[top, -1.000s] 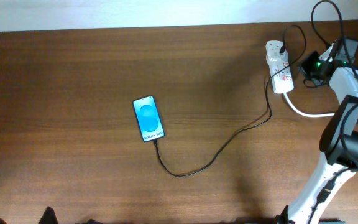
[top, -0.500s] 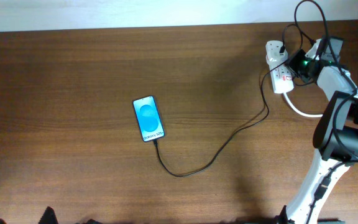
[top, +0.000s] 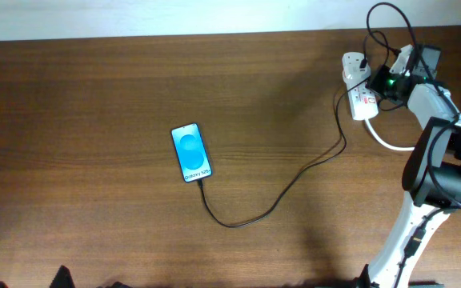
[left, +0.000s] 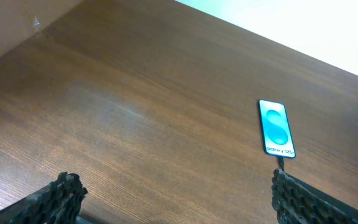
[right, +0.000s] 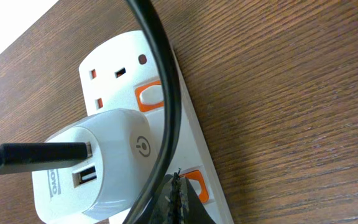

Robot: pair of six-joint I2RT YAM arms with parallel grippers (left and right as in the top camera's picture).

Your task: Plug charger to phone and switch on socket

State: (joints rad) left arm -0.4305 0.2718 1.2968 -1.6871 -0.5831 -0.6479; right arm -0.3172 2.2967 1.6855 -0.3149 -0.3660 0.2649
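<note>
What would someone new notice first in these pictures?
The phone, its screen bright blue, lies in the middle of the dark wooden table. The black charger cable loops from its lower end to the white socket at the far right, where the right gripper, shut, points beside an orange switch.

From where I stood, the right arm (top: 442, 172) rose from its base at the near right, bent sharply at the elbow and reached toward the far edge, its white forearm angling leftward to a wrist where a green light glowed. The right gripper (right: 176, 200) had its dark tips pressed tight together, pointing downward. The left gripper (left: 173, 186) hung high, its ribbed black fingers (left: 64, 193) spread wide apart and empty.
</note>
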